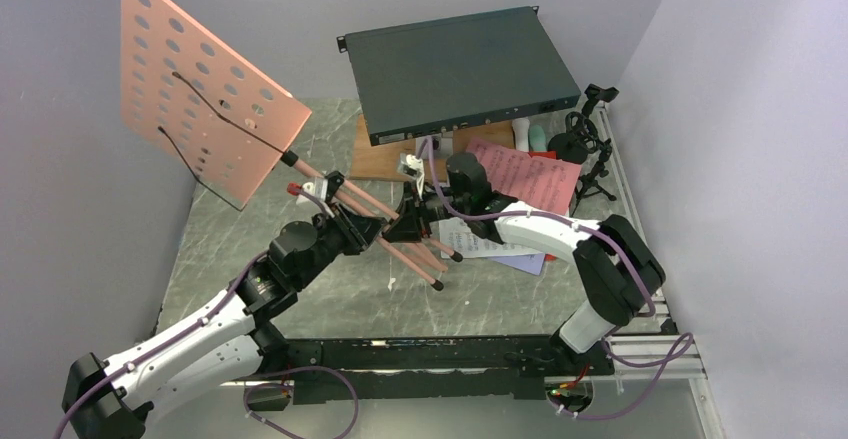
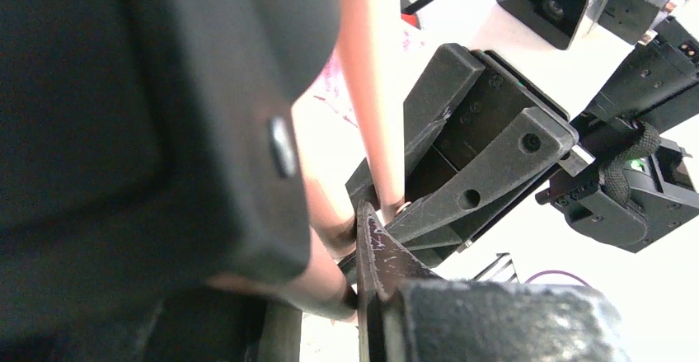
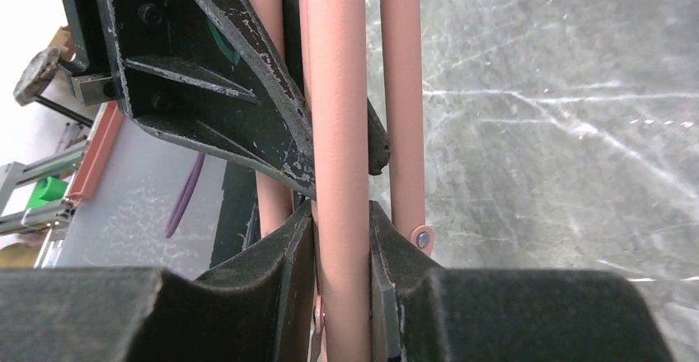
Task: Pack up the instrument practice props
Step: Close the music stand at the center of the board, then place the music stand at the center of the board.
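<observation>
The right gripper (image 3: 342,251) is clamped on the centre tube of the music stand (image 3: 340,90), with a leg close on each side. Just beside it, the left gripper (image 1: 348,227) seems to grip the same pole, though its view is blurred. Sheet-music pages (image 1: 525,174) lie just beyond the right gripper.

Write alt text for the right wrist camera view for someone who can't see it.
The right gripper has its fingers closed on one salmon-pink tube of the music stand, seen close up. Two more pink tubes run alongside it, and the left gripper, black and scuffed, holds the same bundle just beyond. A grey marbled table fills the background.
</observation>
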### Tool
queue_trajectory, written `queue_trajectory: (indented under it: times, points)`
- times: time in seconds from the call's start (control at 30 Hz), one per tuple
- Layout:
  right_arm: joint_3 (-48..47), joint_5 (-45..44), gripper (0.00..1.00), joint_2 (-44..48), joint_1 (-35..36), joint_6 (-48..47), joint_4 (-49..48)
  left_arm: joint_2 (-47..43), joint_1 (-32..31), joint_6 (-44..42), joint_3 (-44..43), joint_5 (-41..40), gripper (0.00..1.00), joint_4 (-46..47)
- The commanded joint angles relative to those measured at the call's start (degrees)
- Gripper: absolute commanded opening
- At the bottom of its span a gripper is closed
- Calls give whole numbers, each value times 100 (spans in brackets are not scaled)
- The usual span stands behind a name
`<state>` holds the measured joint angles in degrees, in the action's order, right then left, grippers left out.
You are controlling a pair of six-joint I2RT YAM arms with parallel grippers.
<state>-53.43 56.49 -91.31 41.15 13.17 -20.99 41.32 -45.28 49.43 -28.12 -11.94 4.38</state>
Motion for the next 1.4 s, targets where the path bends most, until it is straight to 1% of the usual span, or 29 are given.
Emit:
queue_trajectory:
  times: [0.0,0.17,0.33,0.57,0.73,0.93,1.07,1.13,1.17,1.2,1.37]
  points:
    - [-131,154,0,-150,163,663,-334,-353,107,-433,71,-1435,0,728]
    - [-42,110,0,-389,164,826,-480,-514,110,-166,341,-1714,0,525]
    - [54,11,0,-696,177,1027,-616,-538,107,294,653,-2012,0,367]
    - [169,-353,0,-864,230,1123,-653,-313,122,664,855,-2359,0,107]
    - [172,-591,0,-1010,288,1200,-582,-49,119,837,808,-2471,0,-17]
    - [81,-689,0,-1268,282,1302,-438,220,118,1388,610,-2757,0,-808]
    - [23,-753,0,-1368,275,1327,-320,398,120,1633,573,-2841,0,-1062]
    - [-6,-817,8,-1396,274,1319,-218,479,116,1698,551,-2853,0,-1137]
    - [-9,-846,9,-1398,272,1303,-185,363,120,1719,551,-2864,0,-1156]
    - [-2,-843,10,-1406,259,1317,-200,524,123,1733,545,-2880,0,-1165]
    - [-34,-926,16,-1433,237,1227,-72,714,125,1793,556,-2915,0,-1111]
